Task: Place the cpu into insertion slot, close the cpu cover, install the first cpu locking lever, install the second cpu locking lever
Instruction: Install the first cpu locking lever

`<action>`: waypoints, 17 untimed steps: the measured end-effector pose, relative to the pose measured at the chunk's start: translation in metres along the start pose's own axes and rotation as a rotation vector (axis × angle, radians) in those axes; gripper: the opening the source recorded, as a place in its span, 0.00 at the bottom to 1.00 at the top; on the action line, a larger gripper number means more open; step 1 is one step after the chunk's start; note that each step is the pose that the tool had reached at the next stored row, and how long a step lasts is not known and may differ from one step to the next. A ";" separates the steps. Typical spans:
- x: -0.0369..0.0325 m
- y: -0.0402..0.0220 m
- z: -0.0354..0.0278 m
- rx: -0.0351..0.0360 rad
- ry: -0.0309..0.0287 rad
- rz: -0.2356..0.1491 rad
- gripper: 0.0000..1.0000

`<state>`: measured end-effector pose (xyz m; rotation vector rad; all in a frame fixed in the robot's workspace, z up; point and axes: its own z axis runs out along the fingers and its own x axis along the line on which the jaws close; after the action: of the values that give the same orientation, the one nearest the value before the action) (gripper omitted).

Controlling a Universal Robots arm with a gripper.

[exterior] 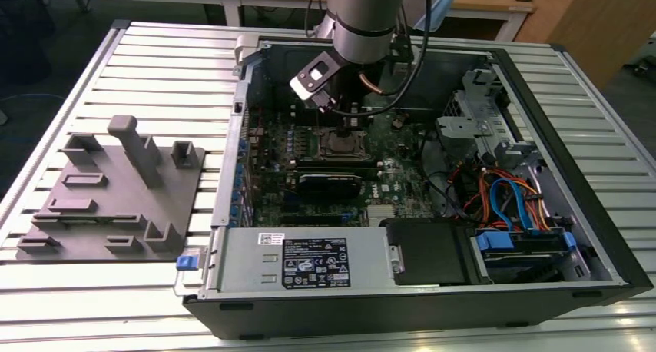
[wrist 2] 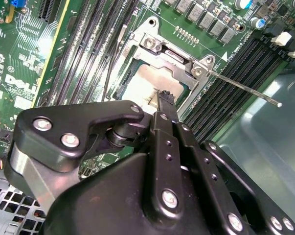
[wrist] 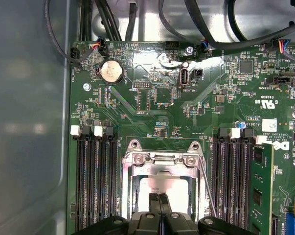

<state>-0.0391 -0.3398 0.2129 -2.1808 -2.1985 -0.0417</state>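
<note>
The insertion slot (exterior: 339,143) sits mid-motherboard inside the open computer case. In both wrist views the cpu (wrist: 179,188) (wrist 2: 145,81) lies in it, its dull silver top showing through the window of the cpu cover (wrist: 162,160) (wrist 2: 174,58), which lies flat over it. My gripper (wrist: 160,197) (wrist 2: 165,96) (exterior: 349,120) hangs right above the chip's top, shut with nothing between its fingers. One thin wire locking lever (wrist 2: 245,88) (wrist: 207,188) sticks out sideways from the socket over the memory slots, unlatched.
Long black memory slots (wrist: 93,181) flank the socket on both sides. The case's metal wall (wrist: 25,122) is close by. A grey fixture plate (exterior: 113,190) lies at the exterior view's left, and the power supply (exterior: 307,261) and drive cables (exterior: 512,198) stand nearer the front.
</note>
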 end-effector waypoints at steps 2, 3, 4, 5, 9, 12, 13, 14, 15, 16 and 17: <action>0.0000 0.0000 -0.0005 0.0000 0.0000 0.000 0.11; 0.0000 0.0000 -0.0007 0.0000 0.0000 0.000 0.11; 0.0000 0.0000 -0.0010 0.0000 -0.0001 0.000 0.11; 0.0000 0.0000 -0.0013 0.0000 -0.0001 0.000 0.11; 0.0001 0.0000 -0.0018 -0.0001 0.0001 0.000 0.11; 0.0001 0.0000 -0.0018 -0.0001 0.0001 0.000 0.11; 0.0001 0.0000 -0.0021 0.0000 -0.0001 0.000 0.11; 0.0001 0.0000 -0.0025 0.0002 -0.0003 0.000 0.11; 0.0001 -0.0001 -0.0031 0.0001 -0.0003 0.000 0.11; 0.0002 0.0000 -0.0036 0.0000 -0.0001 0.000 0.11; 0.0002 -0.0001 -0.0041 0.0000 -0.0001 0.000 0.11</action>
<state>-0.0391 -0.3398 0.2169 -2.1809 -2.1984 -0.0416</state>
